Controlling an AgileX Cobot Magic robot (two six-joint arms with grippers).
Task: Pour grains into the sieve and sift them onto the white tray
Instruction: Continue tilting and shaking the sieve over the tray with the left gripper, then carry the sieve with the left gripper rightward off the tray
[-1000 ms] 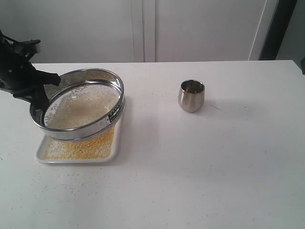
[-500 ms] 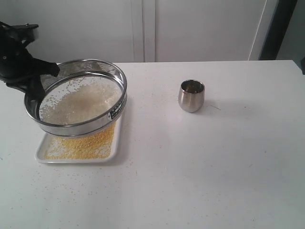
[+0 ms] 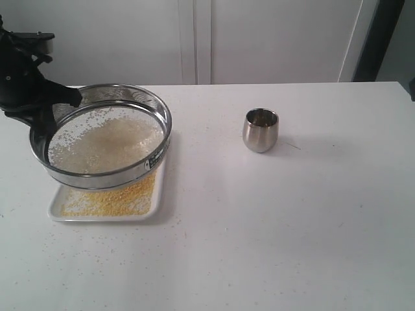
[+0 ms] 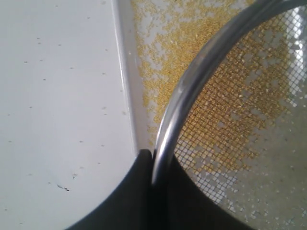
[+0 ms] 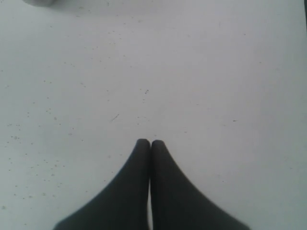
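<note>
The left gripper (image 3: 47, 126) pinches the rim of the sieve (image 3: 110, 176) and holds it up, tilted, just over the tray (image 3: 57, 211). White grains (image 3: 107, 142) lie in the sieve — yellow ones lie on the tray below. The right gripper (image 5: 150, 143) is closed tight, holding nothing, over the table (image 5: 201, 72).

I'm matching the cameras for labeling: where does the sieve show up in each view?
Exterior view: the sieve at the left, tilted above the white tray.
Left wrist view: its steel rim curves away from the left gripper, mesh beside it.
Right wrist view: not in it.
Shared landmark: the tray's rim edged by yellow grains, in exterior and left wrist views.
</note>
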